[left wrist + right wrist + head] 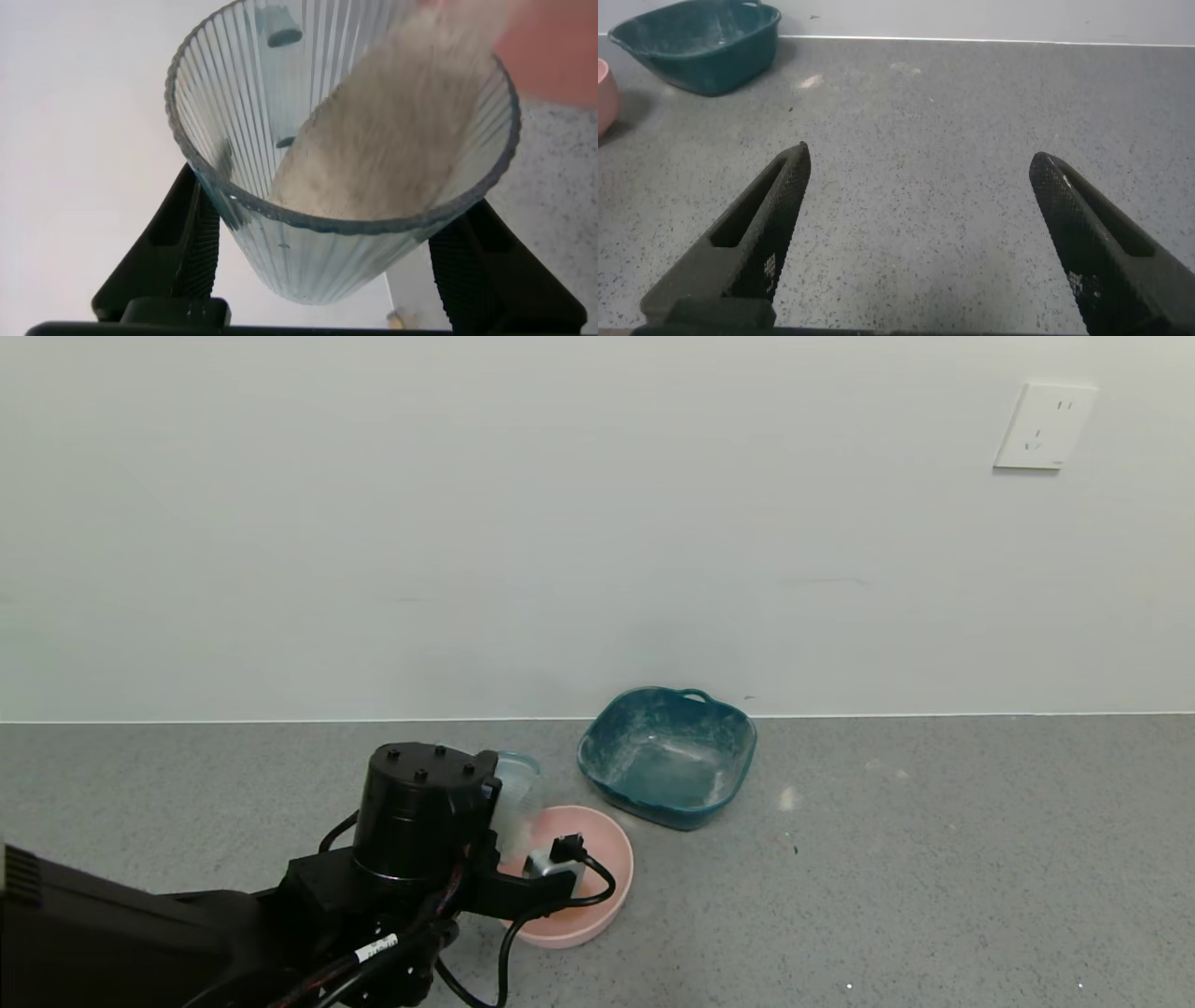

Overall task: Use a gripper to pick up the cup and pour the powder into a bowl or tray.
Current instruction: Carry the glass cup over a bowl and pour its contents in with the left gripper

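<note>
My left gripper (509, 821) is shut on the ribbed pale blue cup (515, 803), holding it tilted over the pink bowl (602, 915). In the left wrist view the cup (308, 252) sits between the two black fingers (192, 252), and the whitish-grey powder (392, 140) lies along its inner wall, sliding toward the rim. A part of the pink bowl (551, 47) shows beyond the cup. My right gripper (915, 168) is open and empty above bare counter, out of the head view.
A dark teal squarish dish with handles (667, 756) stands behind and to the right of the bowl; it also shows in the right wrist view (696, 47). The grey speckled counter (934, 859) meets a white wall. A wall socket (1044, 426) is at upper right.
</note>
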Controlling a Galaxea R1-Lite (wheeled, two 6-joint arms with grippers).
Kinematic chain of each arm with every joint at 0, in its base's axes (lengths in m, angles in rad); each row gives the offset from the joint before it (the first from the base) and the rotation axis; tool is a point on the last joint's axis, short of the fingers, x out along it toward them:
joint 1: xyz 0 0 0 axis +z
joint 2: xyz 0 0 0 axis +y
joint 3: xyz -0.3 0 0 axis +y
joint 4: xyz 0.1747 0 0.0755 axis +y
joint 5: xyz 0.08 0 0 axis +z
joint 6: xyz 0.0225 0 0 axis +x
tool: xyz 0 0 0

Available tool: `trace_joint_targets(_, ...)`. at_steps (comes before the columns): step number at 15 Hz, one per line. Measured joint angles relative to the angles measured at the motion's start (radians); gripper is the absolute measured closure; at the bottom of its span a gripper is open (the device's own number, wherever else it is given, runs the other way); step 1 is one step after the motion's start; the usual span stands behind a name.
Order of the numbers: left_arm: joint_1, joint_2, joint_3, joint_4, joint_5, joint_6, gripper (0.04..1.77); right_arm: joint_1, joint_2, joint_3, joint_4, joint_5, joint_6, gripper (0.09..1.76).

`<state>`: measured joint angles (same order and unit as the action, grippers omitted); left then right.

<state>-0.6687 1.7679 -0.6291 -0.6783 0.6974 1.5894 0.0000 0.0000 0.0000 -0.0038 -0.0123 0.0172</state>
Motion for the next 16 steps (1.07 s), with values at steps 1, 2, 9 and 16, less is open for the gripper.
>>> trace_joint_targets(1,-0.009,0.001,0.002,0.0,0.029,0.007,0.52,0.0,0.0,0.0,0.0,0.0,0.0,0.14)
trace_joint_targets(2,-0.019,0.002,0.002,0.0,0.041,0.016,0.52,0.0,0.0,0.0,0.0,0.0,0.0,0.14)
trace_joint_targets(9,-0.032,0.013,-0.001,0.0,0.05,0.019,0.52,0.0,0.0,0.0,0.0,0.0,0.0,0.14)
trace_joint_targets(16,-0.035,0.015,-0.001,-0.005,0.051,0.027,0.52,0.0,0.0,0.0,0.0,0.0,0.0,0.14)
